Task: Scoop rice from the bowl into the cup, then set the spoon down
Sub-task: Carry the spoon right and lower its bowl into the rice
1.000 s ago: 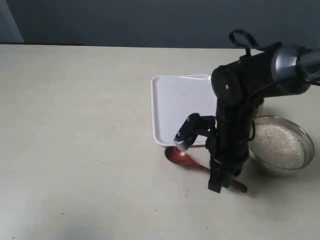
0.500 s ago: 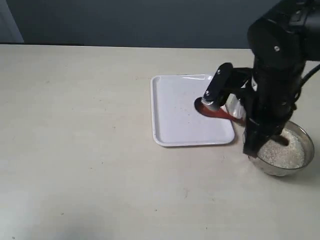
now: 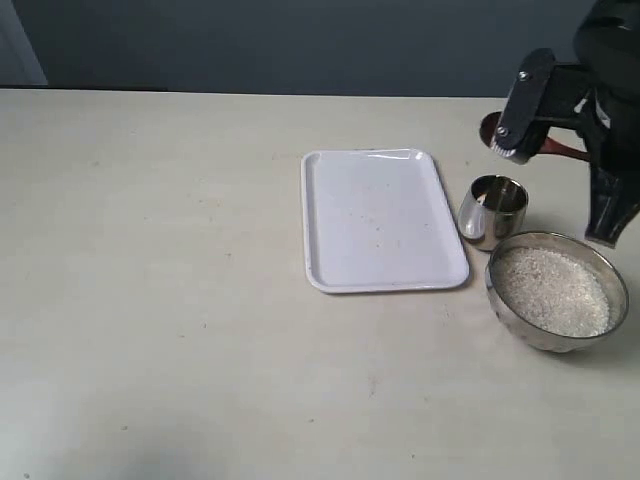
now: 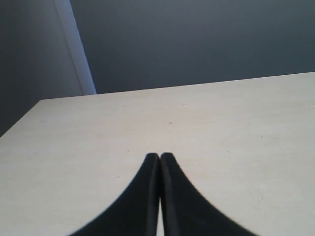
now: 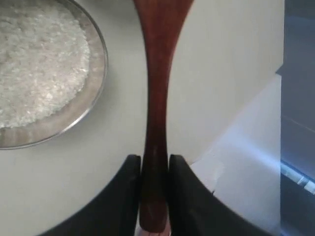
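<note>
The dark reddish-brown spoon (image 3: 562, 151) hangs in the air behind the small steel cup (image 3: 492, 211), its handle (image 5: 156, 73) pinched between the fingers of my right gripper (image 5: 155, 162), which is shut on it. The spoon's oval end is partly hidden by the arm in the exterior view and cut off in the right wrist view. The wide steel bowl (image 3: 503, 301) stands in front of the cup, heaped with white rice (image 3: 553, 290); bowl rim (image 5: 101, 64) and rice (image 5: 34, 64) also show beside the spoon. My left gripper (image 4: 160, 156) is shut on nothing over bare table.
A white rectangular tray (image 3: 380, 220) lies left of the cup. The black right arm (image 3: 610, 120) fills the far right corner. The table edge (image 5: 236, 113) runs close to the held spoon. A dark wall stands behind the table.
The right arm lifted the spoon off the table in front of the tray, carried it over the tray's right side, and now holds it high behind the cup. The cup and bowl are now uncovered.
</note>
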{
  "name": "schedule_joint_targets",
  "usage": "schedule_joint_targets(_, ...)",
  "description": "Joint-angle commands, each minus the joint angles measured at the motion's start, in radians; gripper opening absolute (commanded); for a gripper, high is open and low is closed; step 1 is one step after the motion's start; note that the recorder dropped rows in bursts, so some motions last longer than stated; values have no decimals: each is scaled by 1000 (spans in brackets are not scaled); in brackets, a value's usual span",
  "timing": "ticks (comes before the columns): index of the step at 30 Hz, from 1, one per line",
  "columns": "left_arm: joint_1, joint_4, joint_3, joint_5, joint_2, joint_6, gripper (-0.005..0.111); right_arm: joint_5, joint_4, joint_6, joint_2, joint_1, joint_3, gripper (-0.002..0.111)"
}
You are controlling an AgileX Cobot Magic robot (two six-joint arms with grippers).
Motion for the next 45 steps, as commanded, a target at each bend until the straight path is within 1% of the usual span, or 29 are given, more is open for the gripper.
schedule_joint_targets(1,0,-3,-3,-6,-5,-5,0,11,-12,5,-36,-104,79,-1)
schedule_joint_targets(3,0,-3,-3,-6,-5,-5,0,11,-14,-12,-66,-124,147,-1)
schedule_joint_targets(7,0,-3,-3,-6,-5,-5,0,11,-16,-41,-145,-126,252,-1)
schedule_joint_targets(11,0,-3,-3,-6,-5,-5,0,11,-30,-41,-163,-126,286,-1)
schedule_joint_targets(14,0,-3,-3,-6,-5,-5,0,11,-19,-43,-140,-116,289,-1)
schedule_joint_targets(18,0,-3,-3,-6,-5,-5,0,11,-25,-60,-64,-74,289,-1)
schedule_joint_targets(25,0,-3,-3,-8,-5,-5,0,11,-105,-60,65,4,289,-1)
schedule_joint_targets(29,0,-3,-3,-8,-5,-5,0,11,-136,-43,109,6,289,-1)
schedule_joint_targets(33,0,-3,-3,-8,-5,-5,0,11,-217,7,136,6,289,-1)
schedule_joint_targets(36,0,-3,-3,-8,-5,-5,0,11,-221,13,158,4,289,-1)
schedule_joint_targets(41,0,-3,-3,-8,-5,-5,0,11,-315,83,197,4,289,-1)
schedule_joint_targets(45,0,-3,-3,-8,-5,-5,0,11,-322,84,221,4,289,-1)
